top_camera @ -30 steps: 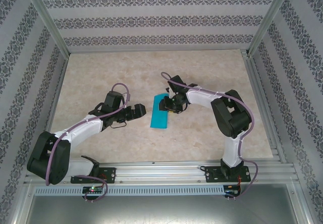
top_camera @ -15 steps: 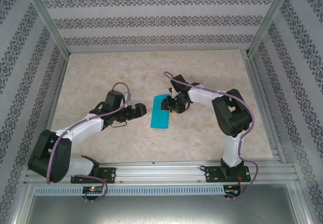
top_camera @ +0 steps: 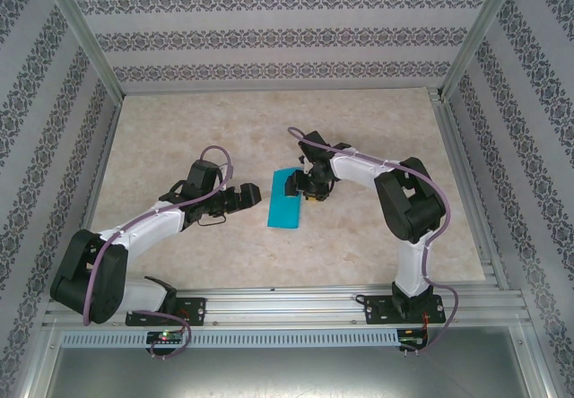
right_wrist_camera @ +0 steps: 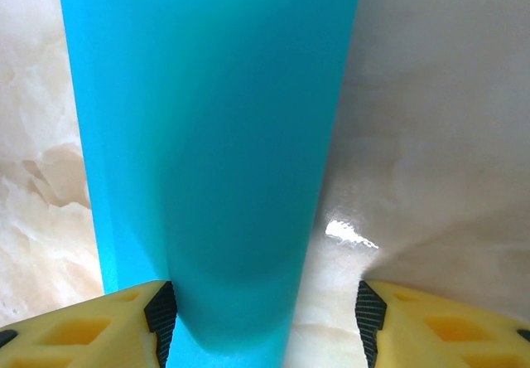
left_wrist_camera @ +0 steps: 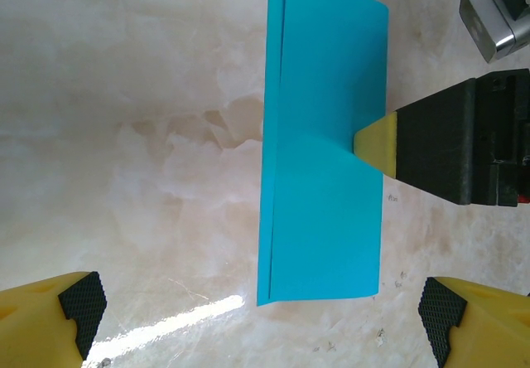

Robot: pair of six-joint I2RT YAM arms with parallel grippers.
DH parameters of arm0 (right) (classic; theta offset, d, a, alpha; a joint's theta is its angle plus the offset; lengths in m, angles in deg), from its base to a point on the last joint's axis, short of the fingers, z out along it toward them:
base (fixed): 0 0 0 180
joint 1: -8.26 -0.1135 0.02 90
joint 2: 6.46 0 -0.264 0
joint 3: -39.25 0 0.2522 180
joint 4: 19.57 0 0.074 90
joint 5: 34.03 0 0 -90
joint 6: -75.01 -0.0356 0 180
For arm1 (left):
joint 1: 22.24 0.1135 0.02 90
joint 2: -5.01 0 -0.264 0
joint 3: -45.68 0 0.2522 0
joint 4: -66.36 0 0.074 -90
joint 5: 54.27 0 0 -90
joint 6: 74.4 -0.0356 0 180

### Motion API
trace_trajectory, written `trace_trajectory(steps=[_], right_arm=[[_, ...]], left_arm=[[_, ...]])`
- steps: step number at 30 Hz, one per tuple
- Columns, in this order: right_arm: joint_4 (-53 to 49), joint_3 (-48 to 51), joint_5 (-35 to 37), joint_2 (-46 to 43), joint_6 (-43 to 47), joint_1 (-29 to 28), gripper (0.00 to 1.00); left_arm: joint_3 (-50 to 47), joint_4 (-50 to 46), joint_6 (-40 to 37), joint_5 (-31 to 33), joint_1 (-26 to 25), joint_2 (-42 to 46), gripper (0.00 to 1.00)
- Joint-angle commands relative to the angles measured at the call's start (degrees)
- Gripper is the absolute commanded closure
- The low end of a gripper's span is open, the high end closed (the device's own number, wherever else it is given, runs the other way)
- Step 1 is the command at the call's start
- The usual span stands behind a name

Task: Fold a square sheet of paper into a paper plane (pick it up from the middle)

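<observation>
Right gripper (right_wrist_camera: 265, 310) jaws widened, now spread astride half-folded square sheet of paper (left_wrist_camera: 323, 136) mid-worktop (top_camera: 179, 129); left gripper (left_wrist_camera: 261, 303) fully spread; first fold judged done.

Both arms extend forward and inward with elbows bent, the left gripper (top_camera: 247, 197) held raised with jaws fully apart, and the right gripper (top_camera: 308, 190) angled downward opposite it, jaws parted.

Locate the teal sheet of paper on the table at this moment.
In the top view the teal paper lies flat near the middle of the table, between the left tool and the right tool, whose tip reaches its right edge.
</observation>
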Motion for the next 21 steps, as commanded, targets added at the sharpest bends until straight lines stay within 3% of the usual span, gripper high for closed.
trace_trajectory(steps=[1,21], right_arm=[[-2.9,-1.2,2.1,2.0,-0.1,-0.7,0.37],[-6.5,-4.1,5.4,5.7,-1.9,-1.2,0.29]], left_arm=[[1.4,0.7,-0.6,-0.7,-0.7,-0.6,0.0],[0.8,1.3,-0.6,-0.9,-0.7,-0.9,0.0]])
